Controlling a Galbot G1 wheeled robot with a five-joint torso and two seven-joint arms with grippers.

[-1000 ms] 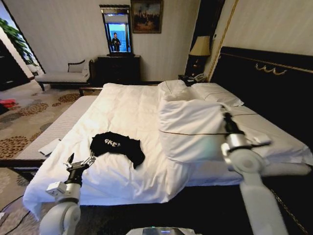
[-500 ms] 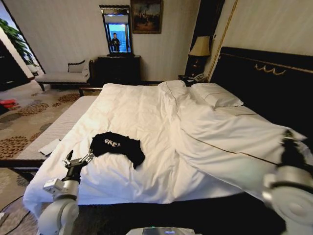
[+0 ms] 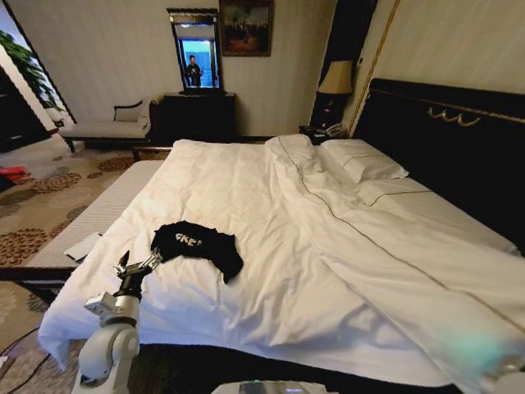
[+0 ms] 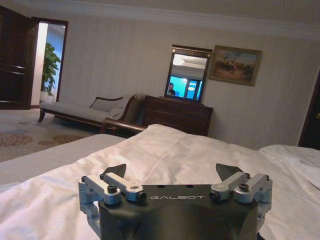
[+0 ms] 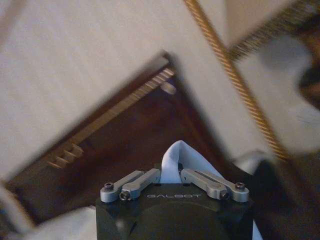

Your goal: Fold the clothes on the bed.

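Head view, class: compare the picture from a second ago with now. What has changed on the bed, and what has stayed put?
The right gripper, shut on white duvet fabric, has drawn the raised, bunched duvet flat across the bed, swinging low right. The left gripper stays open beside the black T-shirt, which has not moved.

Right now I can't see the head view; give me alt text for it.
A crumpled black T-shirt lies on the white duvet of a large bed, near its front left corner. The left gripper, open, hovers beside the shirt's left edge. Two pillows sit by the dark headboard.
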